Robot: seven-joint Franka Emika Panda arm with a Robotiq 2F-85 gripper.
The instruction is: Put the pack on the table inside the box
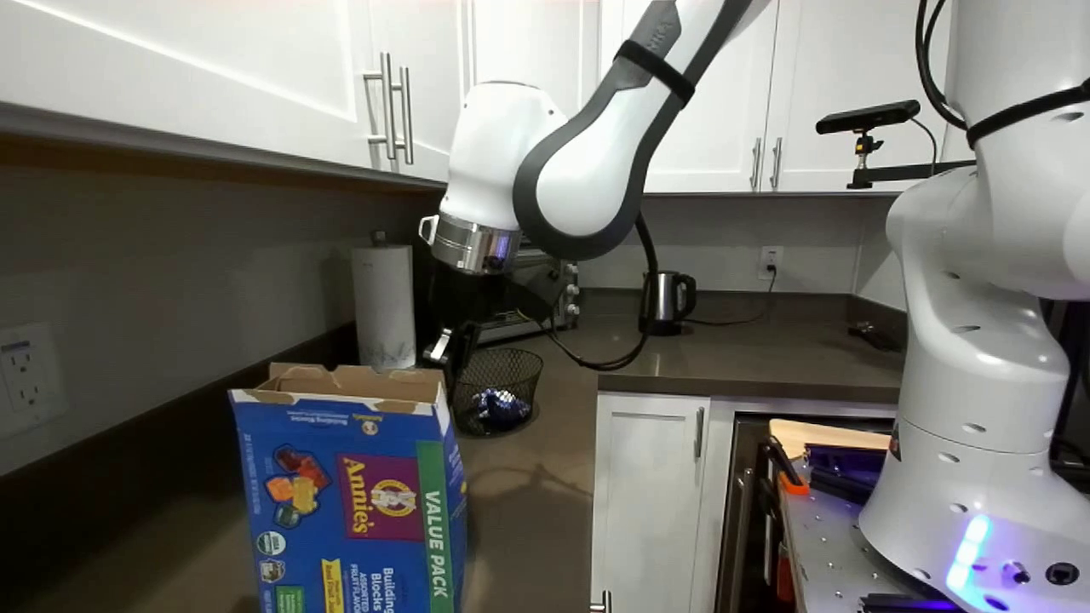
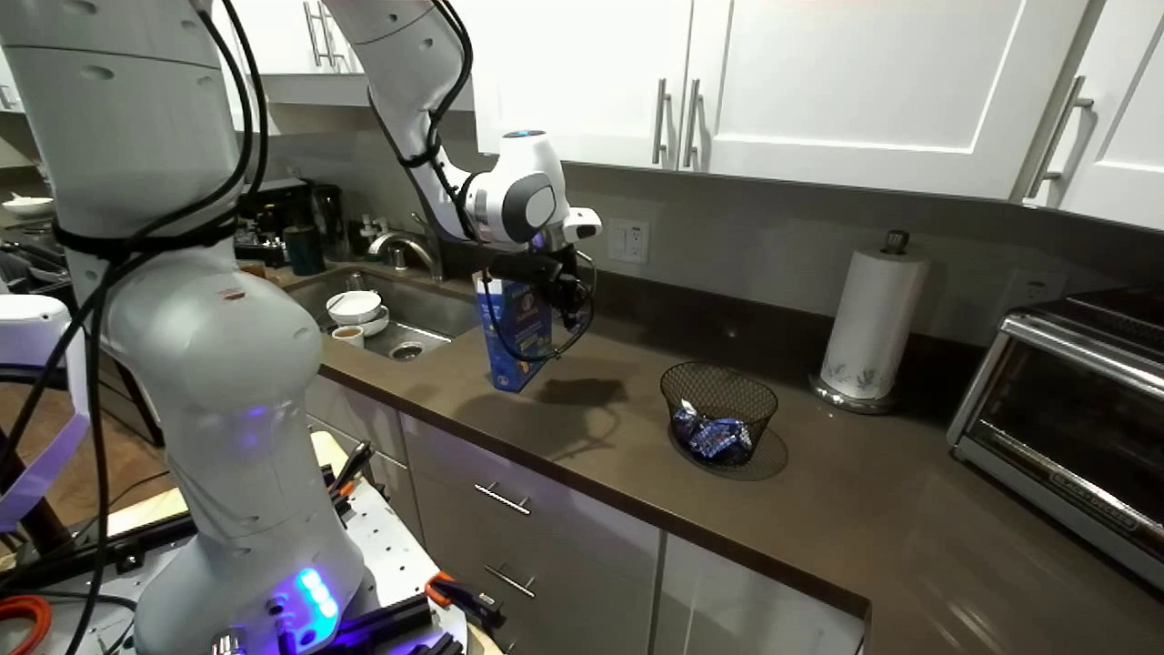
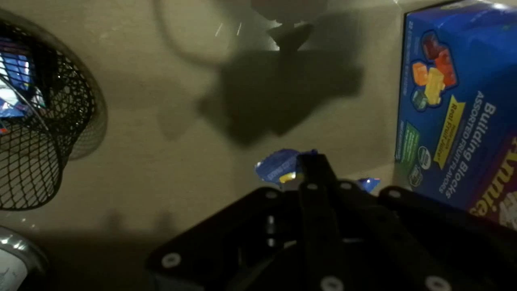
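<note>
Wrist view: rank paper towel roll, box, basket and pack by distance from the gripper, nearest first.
1. Pack: held in the gripper, partly hidden.
2. Box: image right.
3. Basket: image left, partly cut off.
4. Paper towel roll: bottom-left corner, mostly cut off.

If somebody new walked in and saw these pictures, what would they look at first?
Probably the big white robot arm, reaching over the brown countertop in both exterior views. Next might come the bright blue box, standing open-topped at the lower left of an exterior view. Then, just below the middle of the wrist view, a shiny blue pack peeks out on both sides of the dark jaws, which look closed on it.
</note>
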